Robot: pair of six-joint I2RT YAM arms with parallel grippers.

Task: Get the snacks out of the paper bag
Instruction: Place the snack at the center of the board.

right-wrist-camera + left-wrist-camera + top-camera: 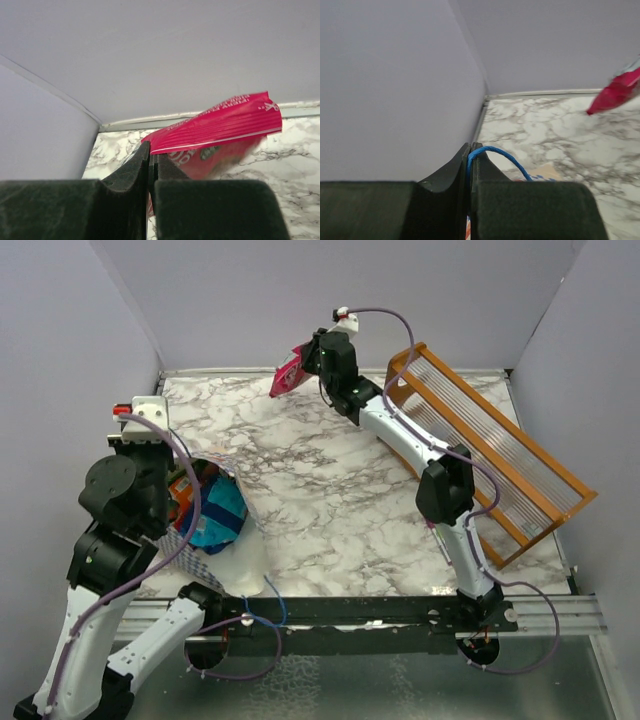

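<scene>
Left arm folded close over the near-left corner of the desk (pixel 330 510), elbow high, wrist pointing level toward the back wall. Left hand (pixel 470 150) was fully closed, fingers pressed flat together, a blue cord (pixel 502 157) pinched between them. The cord looped out to the right and down to a cream edge of the paper bag (pixel 200 565), so the hand had the bag by that cord.

The bag sat at the near-left of the desk, partly under that arm, with its checkered outside showing at the edges. A blue packet (pixel 218 515) and an orange packet (pixel 183 490) showed inside its mouth.

Right arm stretched long from its base at near right, reaching up and leftward to the far middle of the desk. Right hand (pixel 150 150) was closed tight on a pink packet (pixel 215 125). It was clamped at one end and carried in the air above the desk near the back wall, well apart from the bag.

Desk top was white marble pattern with grey veins. Plain pale walls (pixel 250 300) stood on three sides. An orange slatted rack (pixel 490 455) lay slantwise along the right side, beside the right arm.
</scene>
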